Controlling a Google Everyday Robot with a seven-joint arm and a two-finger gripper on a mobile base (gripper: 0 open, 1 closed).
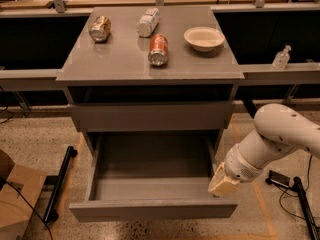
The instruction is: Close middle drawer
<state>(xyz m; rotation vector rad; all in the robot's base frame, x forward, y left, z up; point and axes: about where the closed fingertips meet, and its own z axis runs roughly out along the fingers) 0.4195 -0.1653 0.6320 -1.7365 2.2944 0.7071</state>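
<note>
The middle drawer (150, 210) of the grey cabinet is pulled far out toward me, and its deep box is empty inside. Its plain flat front faces the bottom of the view. The top drawer front (150, 116) sits above it, nearly flush under the cabinet top. My gripper (223, 183), a beige tip on the white arm (280, 134), reaches in from the right. It hangs at the drawer's right front corner, just over the right side wall and close behind the front panel. The lowest drawer is hidden under the open one.
On the cabinet top (120, 64) lie a silver can (100, 28), a white bottle (148, 23), a red can (158, 49) and a white bowl (204, 38). A cardboard box (15, 194) and a black bar (59, 184) are on the floor left. A sanitizer bottle (281, 58) and cables (280, 178) are right.
</note>
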